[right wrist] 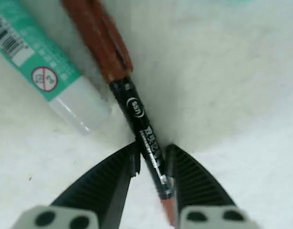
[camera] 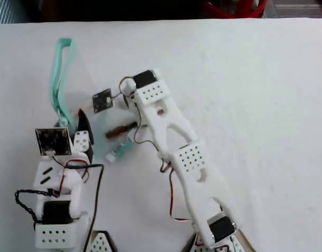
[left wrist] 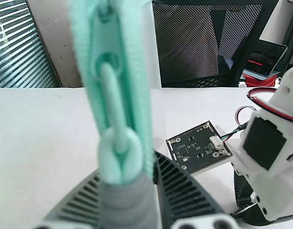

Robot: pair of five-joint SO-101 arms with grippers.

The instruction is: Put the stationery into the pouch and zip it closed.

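left gripper (left wrist: 127, 167): jaws nearly together, clamped on the zipper pull (left wrist: 119, 151) of the pouch (camera: 100, 123)
zipper (left wrist: 113, 62): teal tape rising straight up from the left gripper in its wrist view; in the high view it shows as a long teal loop held up off the table (camera: 245, 79)
right gripper (right wrist: 152, 150): narrow opening, both fingers (right wrist: 113, 181) against the pen (right wrist: 137, 112), gripping the black barrel
pen: red-brown cap end points away from the right gripper; in the high view it sits at the pouch's clear body (camera: 121, 129)
glue stick (right wrist: 44, 69): teal and white, just beside the pen, apart from the fingers; high view (camera: 120, 149)
hard to tell: whether pen and glue stick are inside the pouch or lying on it; the clear material barely shows
hidden: the pouch mouth, covered by the left gripper (camera: 83, 130)
cut off: pen's far end and glue stick's far end in the right wrist view
grey part below the zipper pull: blurred, can't identify it
camera board (left wrist: 199, 149): the right arm's, near the left gripper
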